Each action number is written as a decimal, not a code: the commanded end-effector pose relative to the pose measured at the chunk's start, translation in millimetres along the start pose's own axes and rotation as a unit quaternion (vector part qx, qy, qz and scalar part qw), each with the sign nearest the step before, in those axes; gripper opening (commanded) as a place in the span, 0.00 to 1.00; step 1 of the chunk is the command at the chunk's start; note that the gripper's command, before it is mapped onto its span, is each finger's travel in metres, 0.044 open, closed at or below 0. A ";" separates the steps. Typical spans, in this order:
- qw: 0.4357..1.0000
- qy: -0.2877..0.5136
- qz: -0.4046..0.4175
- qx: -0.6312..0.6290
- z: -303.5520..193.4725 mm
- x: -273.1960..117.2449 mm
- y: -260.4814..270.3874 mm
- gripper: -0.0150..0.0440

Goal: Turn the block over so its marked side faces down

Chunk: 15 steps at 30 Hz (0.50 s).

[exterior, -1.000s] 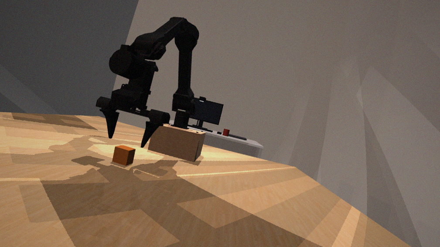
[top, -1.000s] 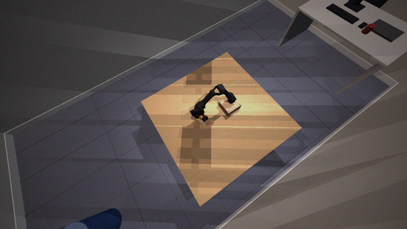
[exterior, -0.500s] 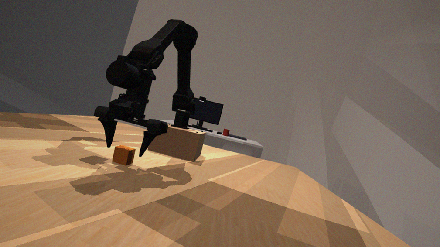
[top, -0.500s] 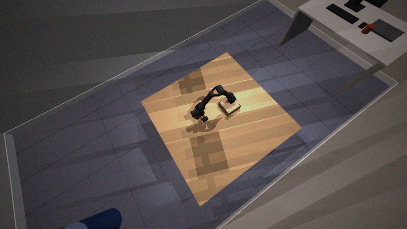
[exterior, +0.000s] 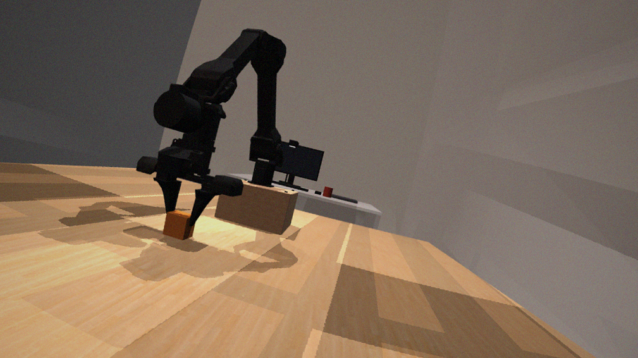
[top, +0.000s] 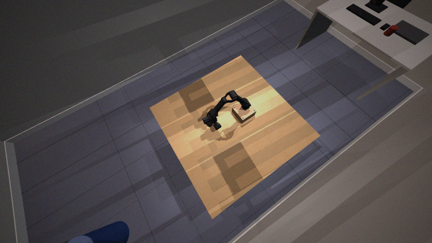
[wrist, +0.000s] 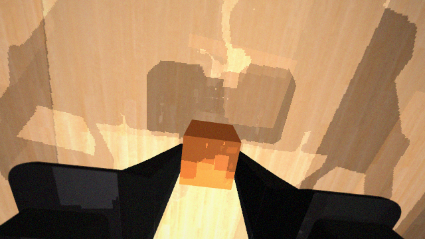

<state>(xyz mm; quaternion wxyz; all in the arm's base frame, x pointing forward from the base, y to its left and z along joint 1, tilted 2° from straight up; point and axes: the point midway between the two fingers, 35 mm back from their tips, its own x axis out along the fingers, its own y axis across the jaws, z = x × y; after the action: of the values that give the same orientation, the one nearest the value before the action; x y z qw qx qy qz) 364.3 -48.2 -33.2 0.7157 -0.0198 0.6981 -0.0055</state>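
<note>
The orange block [exterior: 177, 225] [wrist: 207, 153] sits on the wooden table [top: 271, 135] [exterior: 228, 335]. In the top view it is almost wholly hidden by the gripper. My gripper [exterior: 181, 217] [wrist: 209, 151] points down over the block and is shut on it, one black finger against each of two opposite sides. The fingertips reach the block's upper part. The block looks level, with its base at the table top. Its visible faces show plain orange with patches of light and shadow. I cannot tell which side is marked.
The arm's base stands on a wooden box [top: 241, 117] [exterior: 254, 207] behind the block. Away from the table, a white desk [top: 362, 36] bears a monitor [exterior: 304, 161] and a red cup [top: 390, 30] [exterior: 328, 191]. Broad shadows cross the table.
</note>
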 end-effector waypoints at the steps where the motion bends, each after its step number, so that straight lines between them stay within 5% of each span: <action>1: 1.000 0.002 -0.002 -0.001 -1.7 1.2 -0.4 0.45; 15: 1.000 0.002 -0.002 -0.001 -1.2 -9.9 -0.4 0.25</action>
<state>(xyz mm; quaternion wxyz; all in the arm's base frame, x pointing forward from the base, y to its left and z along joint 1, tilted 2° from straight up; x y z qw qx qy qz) 363.2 -48.1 -32.3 0.7144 -0.0197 0.6994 -0.0053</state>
